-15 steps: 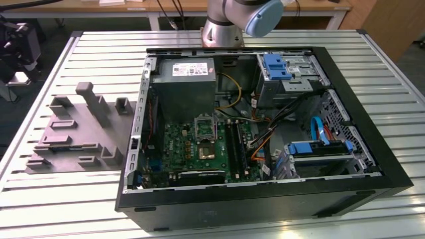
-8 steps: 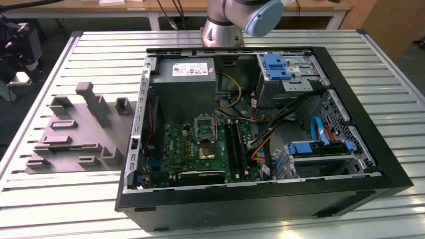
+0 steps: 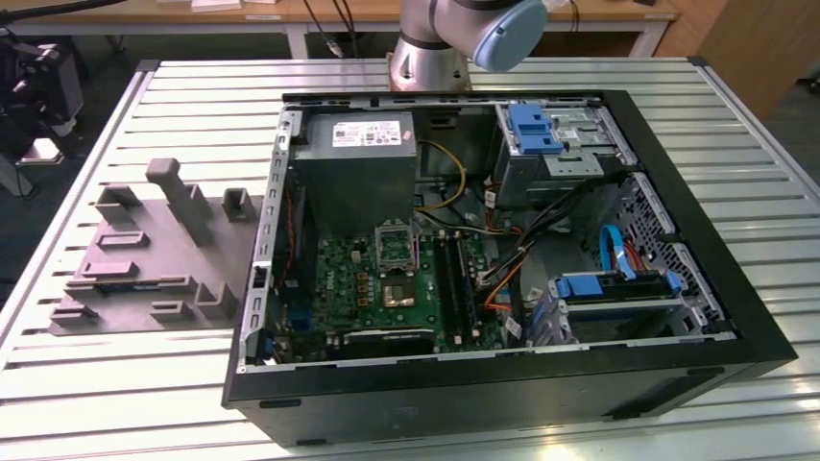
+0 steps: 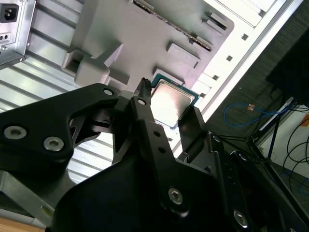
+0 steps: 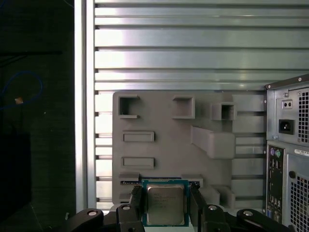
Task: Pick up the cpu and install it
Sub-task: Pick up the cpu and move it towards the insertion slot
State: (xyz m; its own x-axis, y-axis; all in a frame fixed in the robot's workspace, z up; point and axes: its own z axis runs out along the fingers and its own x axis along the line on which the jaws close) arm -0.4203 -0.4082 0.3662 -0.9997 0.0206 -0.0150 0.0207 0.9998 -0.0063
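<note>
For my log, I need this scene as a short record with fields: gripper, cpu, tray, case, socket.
gripper: black two-finger gripper, shut on the cpu
cpu: small flat square chip with silvery metal lid, clamped between the fingers
tray: grey moulded plastic tray on the slatted metal table, at the exterior view's left of the case
case: black computer case, side open, green motherboard exposed
socket: silver rectangular socket frame on the motherboard

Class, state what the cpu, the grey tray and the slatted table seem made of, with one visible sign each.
The cpu: metal lid, brushed silver sheen. The grey tray: probably moulded or printed plastic, matte, uniform. The slatted table: likely aluminium, bright streaky reflections.
</note>
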